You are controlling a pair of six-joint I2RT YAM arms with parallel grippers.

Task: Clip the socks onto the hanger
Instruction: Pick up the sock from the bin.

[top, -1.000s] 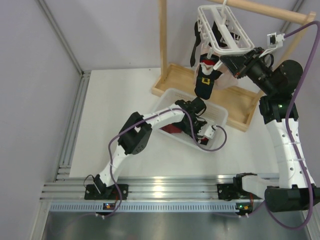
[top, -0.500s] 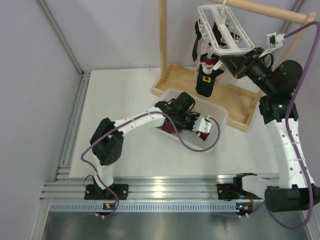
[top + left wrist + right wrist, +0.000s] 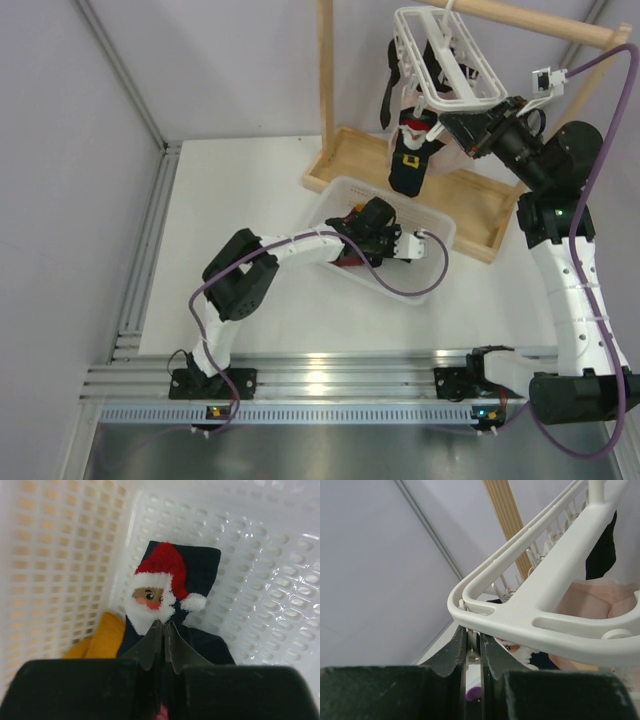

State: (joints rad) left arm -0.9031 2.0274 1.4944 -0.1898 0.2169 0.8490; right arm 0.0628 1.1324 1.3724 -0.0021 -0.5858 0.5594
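My right gripper [image 3: 472,642] keeps jaws clamped on the hanger [image 3: 545,615] corner, steadying it. The left gripper [image 3: 161,630] jaws are shut and empty above the Santa sock [image 3: 165,570] in the basket [image 3: 260,580].

Inside the basket [image 3: 270,580], the left gripper [image 3: 162,640] hides the Santa sock's [image 3: 200,570] lower half and some of the yellow cloth [image 3: 102,640].

A navy sock [image 3: 201,574] bears a red-and-white Santa; the slotted basket [image 3: 60,555] is white.

Left arm [image 3: 300,244], right arm [image 3: 574,292]: white links, black joints, purple cables.
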